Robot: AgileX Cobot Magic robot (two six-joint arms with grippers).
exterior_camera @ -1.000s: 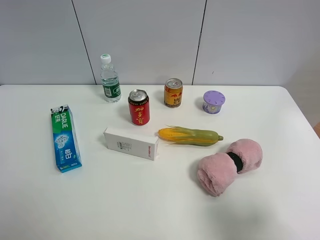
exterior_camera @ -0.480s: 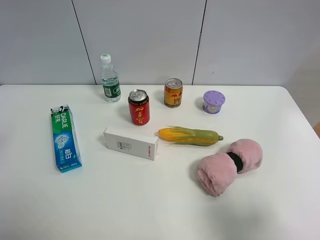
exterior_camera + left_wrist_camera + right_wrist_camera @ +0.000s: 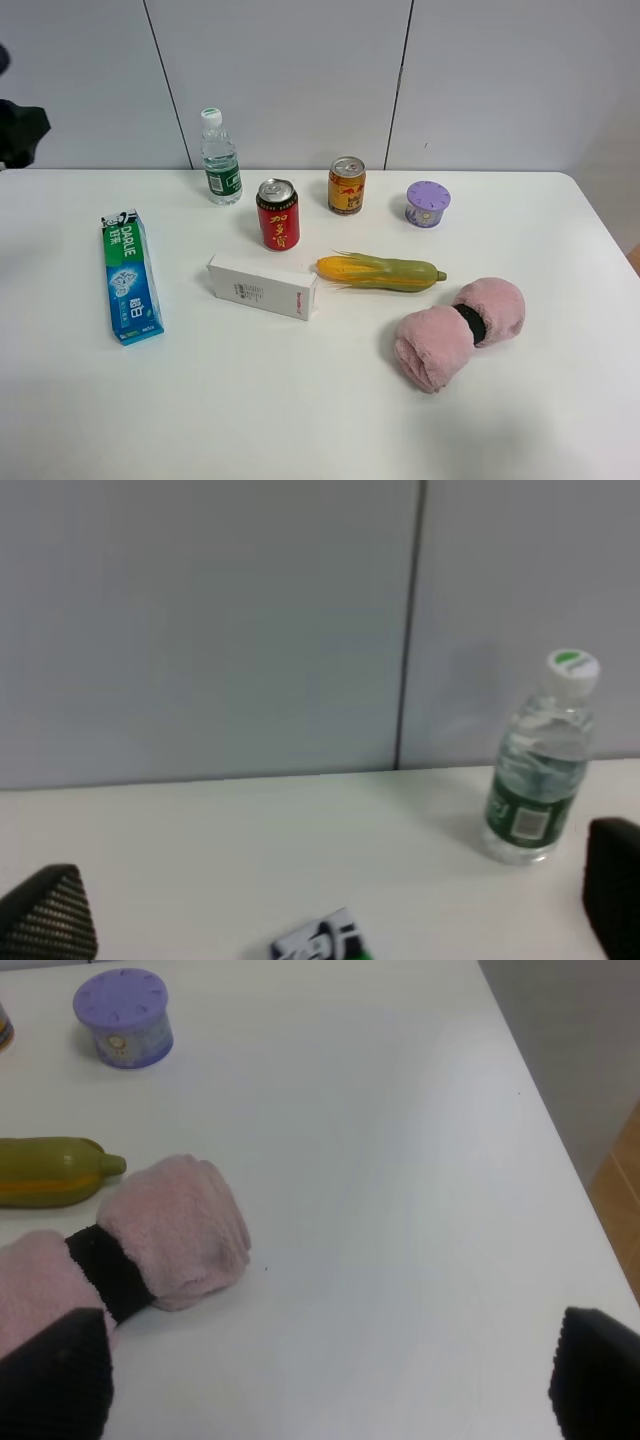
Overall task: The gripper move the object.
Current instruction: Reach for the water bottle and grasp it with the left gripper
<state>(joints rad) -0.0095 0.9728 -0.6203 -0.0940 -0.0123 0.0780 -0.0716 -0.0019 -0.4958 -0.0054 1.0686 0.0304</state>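
Only delta: the left arm (image 3: 20, 132) has entered the exterior high view. It's a black shape at the far left edge, level with the back of the table (image 3: 300, 400) and seen against the wall. It wasn't in frame 1.0 s or 0.5 s ago. Just a piece of it shows (the rest is cut off by the frame edge, so no detail). It's well left of the bottle (image 3: 220, 158), not touching it, and behind the toothpaste box (image 3: 130, 277).
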